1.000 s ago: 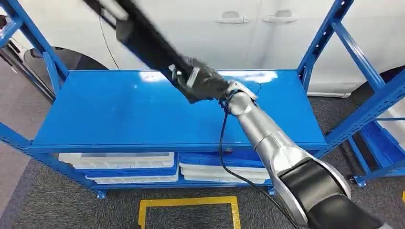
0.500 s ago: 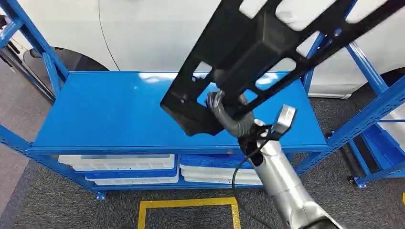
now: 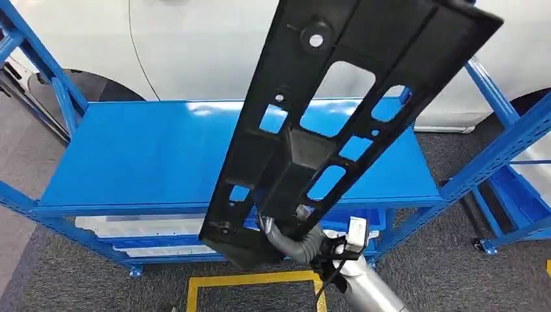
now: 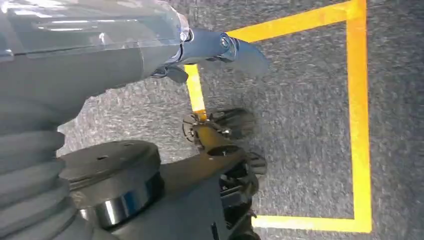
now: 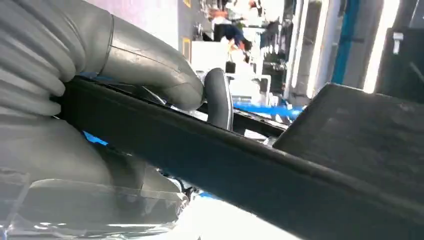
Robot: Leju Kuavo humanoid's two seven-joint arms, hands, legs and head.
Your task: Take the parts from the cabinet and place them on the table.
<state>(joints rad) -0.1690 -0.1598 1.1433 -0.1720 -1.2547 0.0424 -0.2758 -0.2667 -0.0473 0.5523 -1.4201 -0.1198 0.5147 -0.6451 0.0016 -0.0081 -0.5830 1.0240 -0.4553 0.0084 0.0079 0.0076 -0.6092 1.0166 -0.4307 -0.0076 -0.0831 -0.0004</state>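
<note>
Moved: since half a second ago I have pulled the right hand [image 3: 294, 239] back toward me, and the black part [image 3: 338, 110] has swung up steeper across the head view.
Right hand: fingers wrapped tight on the part's lower end.
Part: held in the air above the blue shelf [image 3: 149, 153], clear of it.
Left hand: hanging over the floor [image 4: 310, 100] with the yellow tape [image 4: 357, 125]; its fingers are open.
Progress: I judge one part lifted out, not yet set down; white trays [image 3: 143, 227] remain on the lower shelf.
Views: the right wrist view shows the thumb [image 5: 150, 65] clamped over the part's edge, which the head view hides.
</note>
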